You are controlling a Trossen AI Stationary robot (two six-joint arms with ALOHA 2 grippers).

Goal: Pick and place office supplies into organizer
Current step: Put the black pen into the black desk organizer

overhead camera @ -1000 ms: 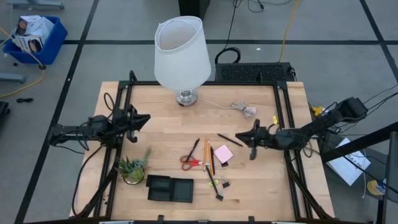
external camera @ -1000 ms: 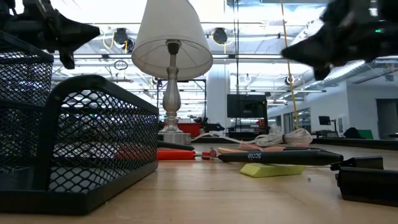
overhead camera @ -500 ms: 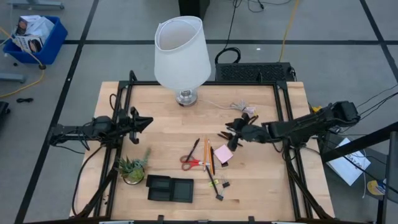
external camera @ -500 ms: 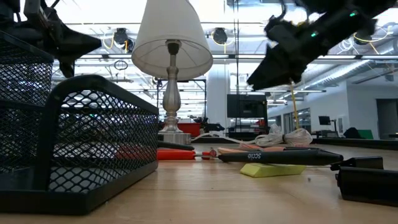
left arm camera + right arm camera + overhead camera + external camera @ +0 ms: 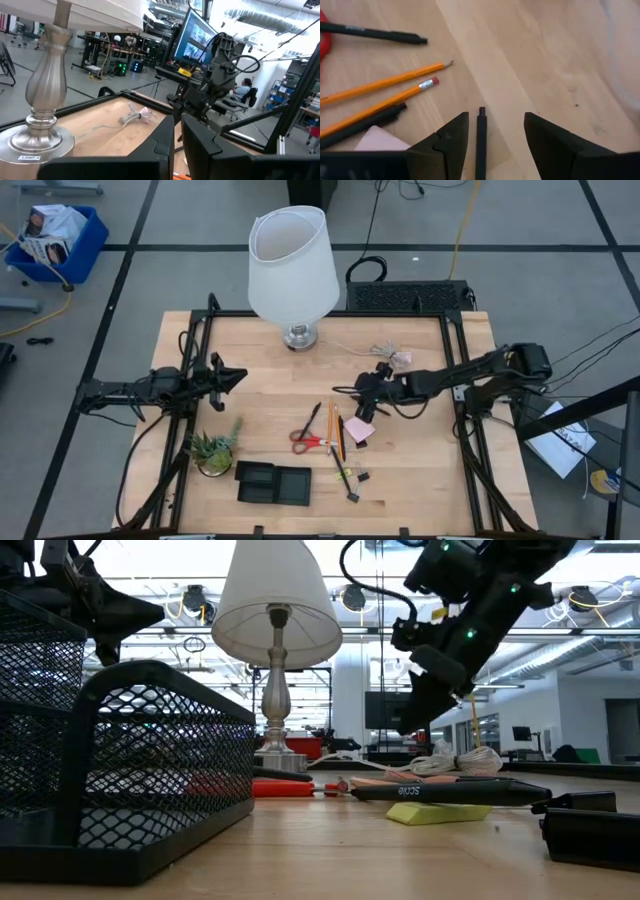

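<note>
Black pen [image 5: 481, 145] lies on the wood between your right gripper [image 5: 492, 132]'s parted fingers, near the pink sticky-note pad [image 5: 359, 428]: you're at the approach. Next, lower and close on it, then carry to the organizer [image 5: 273, 483]. Your left gripper [image 5: 232, 376] waits closed.

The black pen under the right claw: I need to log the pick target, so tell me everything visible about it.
The black pen is a thin, dark, matte stick with a small squared end cap, plastic by the look of it. It lies flat on the bare wooden table, apart from the two orange pencils and the pink sticky-note pad. The right claw hangs open above it, one finger on each side, with nothing visibly touching the pen.
</note>
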